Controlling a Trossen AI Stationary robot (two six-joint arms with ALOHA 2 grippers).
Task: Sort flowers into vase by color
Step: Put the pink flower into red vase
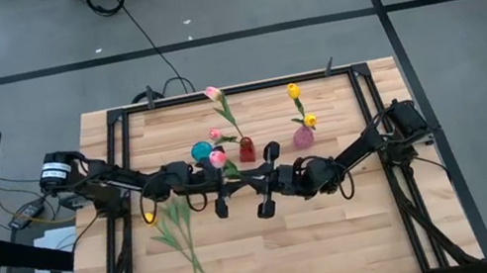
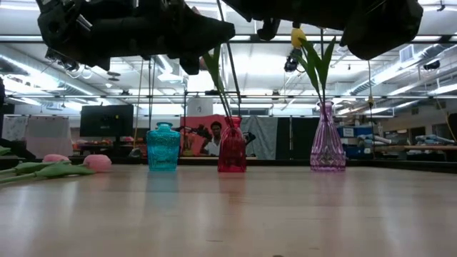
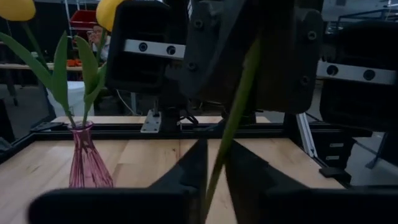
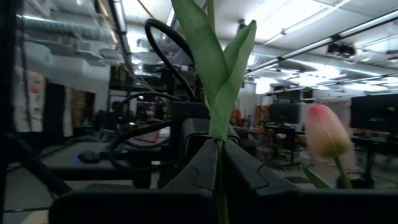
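Observation:
Both grippers meet above the middle of the table, left (image 1: 231, 191) and right (image 1: 255, 189), each shut on one tulip's green stem. Its pink head (image 1: 217, 158) shows just beyond them. A red vase (image 1: 246, 149) holds two pink tulips (image 1: 213, 92). A purple vase (image 1: 303, 136) holds two yellow tulips (image 1: 294, 90). A teal vase (image 1: 201, 151) stands empty in the low view (image 2: 163, 146). More tulips (image 1: 179, 236) lie flat on the table's left part. My left gripper (image 3: 214, 180) pinches the tulip's stem (image 3: 219, 155) between its two fingers, which lie across it. The stem runs on slanting past the right gripper, lifted clear of the table. My right gripper (image 4: 217, 171) pinches the same stem (image 4: 217, 149) just below its leaves (image 4: 217, 74), across it, coming from the table's right.
The three vases stand in a row across the far half of the table. Loose tulips with pink heads (image 2: 96, 163) lie left of the teal vase. A black frame (image 1: 216, 94) borders the wooden top. The near half of the table (image 1: 323, 243) is bare wood except for loose tulips on its left.

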